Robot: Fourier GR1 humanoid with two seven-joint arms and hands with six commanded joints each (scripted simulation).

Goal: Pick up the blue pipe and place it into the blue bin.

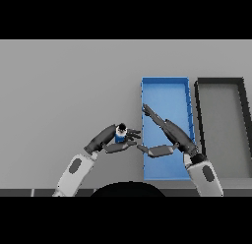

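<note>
The blue pipe point(120, 137) is a short blue piece with a dark top, held just left of the blue bin point(165, 89). My left hand point(109, 138) is curled round it, thumb below and fingers above, so it is shut on the pipe. My right hand point(170, 132) hovers over the bin's lower half with long straight fingers pointing up-left and the thumb stretched toward the left hand; it is open and holds nothing. Much of the pipe's body is hidden by the left hand's fingers.
A black bin point(219, 82) with a grey floor stands right beside the blue bin on its right. The grey table point(64, 90) stretches to the left and to the back.
</note>
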